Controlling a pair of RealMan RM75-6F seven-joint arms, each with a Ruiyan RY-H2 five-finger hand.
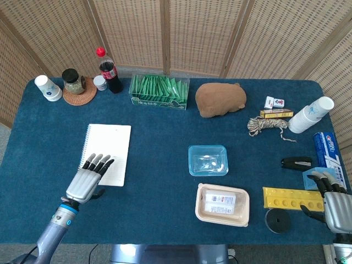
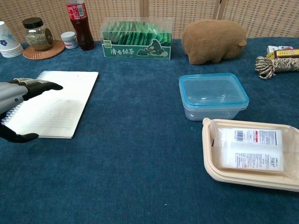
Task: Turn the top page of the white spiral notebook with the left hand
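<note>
The white spiral notebook [image 1: 107,148] [image 2: 56,102] lies flat and closed on the blue table, its spiral along its left edge. My left hand [image 1: 88,180] [image 2: 16,95] hovers over the notebook's near end, fingers stretched out and apart, holding nothing. In the chest view its fingertips [image 2: 49,86] reach over the page and the thumb sits below the near edge. My right hand [image 1: 331,202] rests at the table's far right near edge, fingers loosely spread and empty; only the head view shows it.
A clear tub with blue lid [image 1: 208,160] and a beige tray with a packet [image 1: 222,204] sit mid-table. At the back stand a cola bottle [image 1: 109,70], jar on a coaster [image 1: 73,82], green tea box [image 1: 159,91] and brown plush [image 1: 220,99].
</note>
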